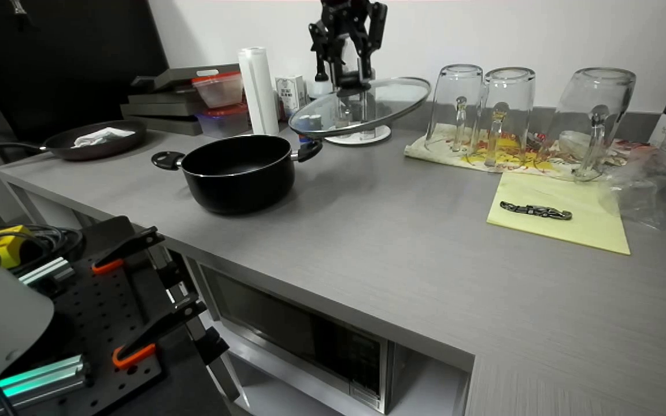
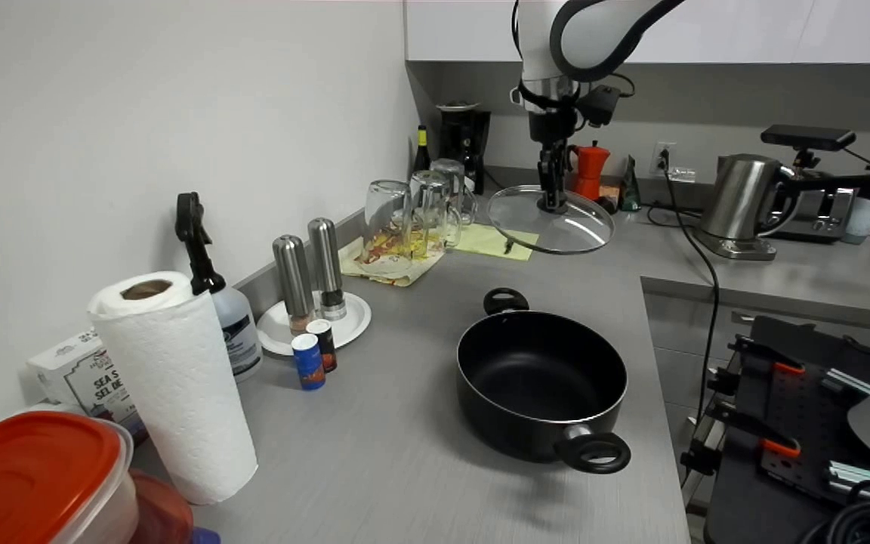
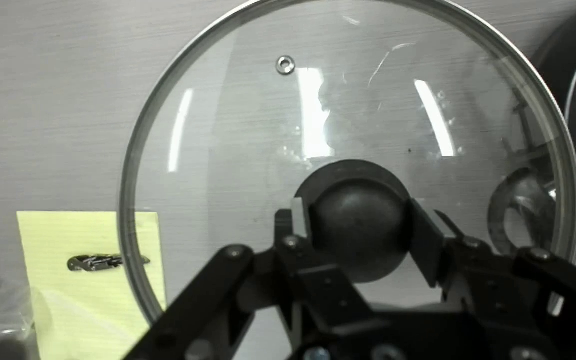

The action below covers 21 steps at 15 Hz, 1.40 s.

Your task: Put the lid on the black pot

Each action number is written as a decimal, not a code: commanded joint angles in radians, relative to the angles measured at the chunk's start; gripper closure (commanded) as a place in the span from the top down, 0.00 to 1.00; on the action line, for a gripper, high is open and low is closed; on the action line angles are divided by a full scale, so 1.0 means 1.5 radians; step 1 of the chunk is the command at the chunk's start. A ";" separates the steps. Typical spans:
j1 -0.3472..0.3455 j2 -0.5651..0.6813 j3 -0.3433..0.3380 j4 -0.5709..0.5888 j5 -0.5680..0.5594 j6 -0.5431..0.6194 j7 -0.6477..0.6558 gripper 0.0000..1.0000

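Note:
The clear glass lid (image 1: pixel 396 99) hangs in the air above the counter; it also shows in an exterior view (image 2: pixel 518 221) and the wrist view (image 3: pixel 248 125). My gripper (image 3: pixel 358 215) is shut on its black centre knob, one finger on each side; it shows in both exterior views (image 1: pixel 353 78) (image 2: pixel 552 200). The lid looks tilted in an exterior view. The black pot (image 1: pixel 240 188) stands upright and uncovered on the counter (image 2: pixel 507 431). The lid is off to one side of the pot and higher. In the wrist view, the pot (image 3: pixel 560 60) is at the right edge, its handle seen through the glass.
Glass mugs (image 1: pixel 498 115) stand upside down on a cloth near the wall. Steel grinders (image 2: pixel 295 279) stand on a white plate, with small shakers beside them. A paper towel roll (image 2: pixel 178 393) and a spray bottle (image 2: pixel 235 325) are along the wall. A yellow sheet (image 1: pixel 564 231) holds a dark tool.

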<state>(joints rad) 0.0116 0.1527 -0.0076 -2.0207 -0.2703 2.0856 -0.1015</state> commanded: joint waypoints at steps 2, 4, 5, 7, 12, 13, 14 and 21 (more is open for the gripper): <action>0.035 -0.060 0.036 -0.061 -0.027 0.003 -0.005 0.25; 0.049 -0.063 0.052 -0.075 -0.026 0.003 -0.007 0.25; 0.055 -0.063 0.058 -0.081 -0.026 0.004 -0.006 0.25; 0.067 -0.061 0.071 -0.092 -0.026 0.005 -0.006 0.25; 0.092 -0.053 0.097 -0.117 -0.031 0.013 0.004 0.25; 0.097 -0.051 0.102 -0.121 -0.031 0.011 0.003 0.25; 0.102 -0.051 0.107 -0.125 -0.033 0.014 0.004 0.25; 0.132 -0.037 0.137 -0.141 -0.038 0.038 -0.002 0.25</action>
<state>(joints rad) 0.1930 0.1062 0.1851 -2.2248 -0.3019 2.1275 -0.1010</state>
